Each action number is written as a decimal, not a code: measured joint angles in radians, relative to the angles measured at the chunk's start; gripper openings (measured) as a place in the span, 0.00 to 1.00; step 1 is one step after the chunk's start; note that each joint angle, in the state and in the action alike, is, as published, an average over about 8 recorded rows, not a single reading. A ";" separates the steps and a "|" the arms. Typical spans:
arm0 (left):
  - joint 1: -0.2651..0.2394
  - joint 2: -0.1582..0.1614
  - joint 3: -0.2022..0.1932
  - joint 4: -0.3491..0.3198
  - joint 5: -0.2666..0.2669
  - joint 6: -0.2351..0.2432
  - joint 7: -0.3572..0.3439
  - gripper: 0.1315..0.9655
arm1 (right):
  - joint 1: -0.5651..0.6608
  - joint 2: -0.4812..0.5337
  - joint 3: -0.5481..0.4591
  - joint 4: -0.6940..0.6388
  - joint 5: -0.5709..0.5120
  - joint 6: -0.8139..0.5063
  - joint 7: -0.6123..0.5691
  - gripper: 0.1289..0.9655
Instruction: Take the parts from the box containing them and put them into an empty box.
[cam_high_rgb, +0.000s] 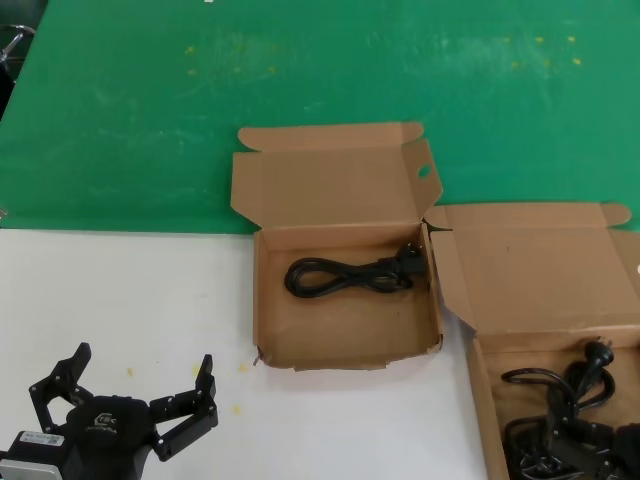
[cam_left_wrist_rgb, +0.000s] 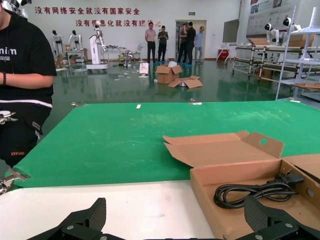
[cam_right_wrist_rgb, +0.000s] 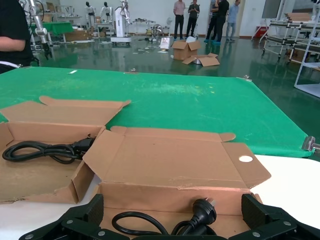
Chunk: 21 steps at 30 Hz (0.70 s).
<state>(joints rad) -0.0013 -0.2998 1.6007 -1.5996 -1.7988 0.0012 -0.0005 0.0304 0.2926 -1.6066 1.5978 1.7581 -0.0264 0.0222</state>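
The squarish box (cam_high_rgb: 345, 355) with the oval hole in its lid flap lies open at the table's middle, and one bundled black cord (cam_high_rgb: 345, 275) rests in it. The same cord (cam_left_wrist_rgb: 255, 191) (cam_right_wrist_rgb: 45, 150) shows in both wrist views. The wider box (cam_high_rgb: 540, 265) stands open at the right and holds more black cords (cam_high_rgb: 560, 385), one plug (cam_right_wrist_rgb: 202, 212) pointing up. My right gripper (cam_right_wrist_rgb: 172, 220) hovers open just over those cords, gripping nothing. My left gripper (cam_high_rgb: 143, 358) (cam_left_wrist_rgb: 175, 217) rests open over the white table at the near left, beside the squarish box (cam_left_wrist_rgb: 205, 200).
A green mat (cam_high_rgb: 300, 70) covers the far half of the table, with white tabletop (cam_high_rgb: 130, 290) nearer me. Both lids stand folded back toward the mat. A person in black (cam_left_wrist_rgb: 20, 65) stands at the table's far left edge.
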 joint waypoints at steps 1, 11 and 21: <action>0.000 0.000 0.000 0.000 0.000 0.000 0.000 1.00 | 0.000 0.000 0.000 0.000 0.000 0.000 0.000 1.00; 0.000 0.000 0.000 0.000 0.000 0.000 0.000 1.00 | 0.000 0.000 0.000 0.000 0.000 0.000 0.000 1.00; 0.000 0.000 0.000 0.000 0.000 0.000 0.000 1.00 | 0.000 0.000 0.000 0.000 0.000 0.000 0.000 1.00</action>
<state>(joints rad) -0.0013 -0.2998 1.6007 -1.5996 -1.7988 0.0012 -0.0005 0.0304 0.2926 -1.6066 1.5978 1.7581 -0.0264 0.0222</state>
